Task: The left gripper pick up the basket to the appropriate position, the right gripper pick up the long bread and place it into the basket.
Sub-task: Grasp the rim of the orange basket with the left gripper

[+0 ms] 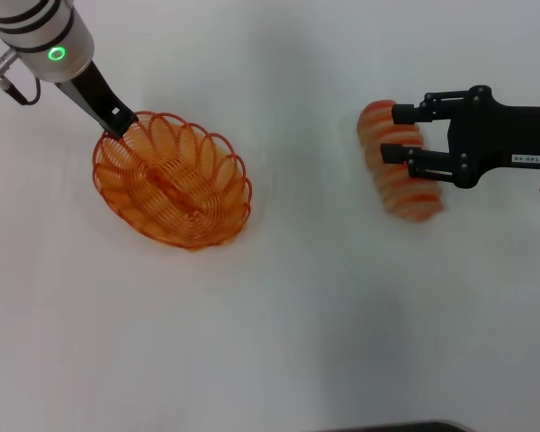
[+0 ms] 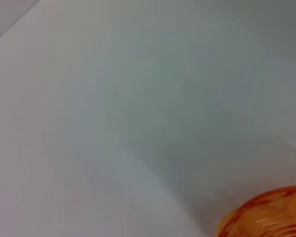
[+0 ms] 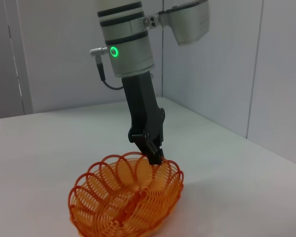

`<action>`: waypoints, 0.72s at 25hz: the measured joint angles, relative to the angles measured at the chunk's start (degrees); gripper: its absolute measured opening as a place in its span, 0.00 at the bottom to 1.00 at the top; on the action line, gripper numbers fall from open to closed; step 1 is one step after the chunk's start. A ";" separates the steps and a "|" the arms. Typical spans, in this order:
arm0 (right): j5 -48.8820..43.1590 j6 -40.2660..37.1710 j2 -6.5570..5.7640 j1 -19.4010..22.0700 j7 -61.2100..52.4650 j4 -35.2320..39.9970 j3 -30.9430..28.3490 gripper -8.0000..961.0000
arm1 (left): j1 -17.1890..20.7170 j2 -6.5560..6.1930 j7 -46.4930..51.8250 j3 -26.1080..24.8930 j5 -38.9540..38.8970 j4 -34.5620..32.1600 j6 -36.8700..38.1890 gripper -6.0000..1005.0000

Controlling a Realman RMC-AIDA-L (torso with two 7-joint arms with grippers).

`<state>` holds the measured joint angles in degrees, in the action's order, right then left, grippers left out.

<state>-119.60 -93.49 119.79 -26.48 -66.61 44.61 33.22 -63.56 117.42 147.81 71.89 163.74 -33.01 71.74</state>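
The orange wire basket [image 1: 175, 180] sits on the white table at the left; it also shows in the right wrist view [image 3: 126, 200] and as an edge in the left wrist view [image 2: 271, 215]. My left gripper [image 1: 117, 124] comes down at the basket's far left rim and is shut on it, which the right wrist view [image 3: 154, 157] shows too. The long bread [image 1: 403, 184] lies on the table at the right, tan with orange-red stripes. My right gripper [image 1: 396, 133] is open just over the bread's far half, both fingers above it, and hides part of it.
The white table [image 1: 315, 315] stretches between the basket and the bread and toward the front. Grey walls [image 3: 227, 59] stand behind the table's far edge in the right wrist view.
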 joint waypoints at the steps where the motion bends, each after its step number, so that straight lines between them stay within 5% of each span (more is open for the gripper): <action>1: -0.01 0.03 0.00 0.01 0.00 -0.02 0.00 0.56 | 0.02 0.00 -0.03 0.00 0.00 -0.07 0.08 0.06; 17: 0.14 1.06 -0.14 -0.57 0.00 -0.61 0.00 0.56 | 5.49 0.95 -0.53 -4.84 -0.22 -13.11 6.63 0.04; 18: 0.17 1.19 -0.16 -0.62 0.00 -0.66 0.00 0.56 | 6.32 0.93 -0.71 -8.79 -0.20 -15.16 7.69 0.04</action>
<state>-119.43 -92.30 119.63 -27.10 -66.62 43.95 33.22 -57.24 118.36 147.10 63.10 163.54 -48.17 79.42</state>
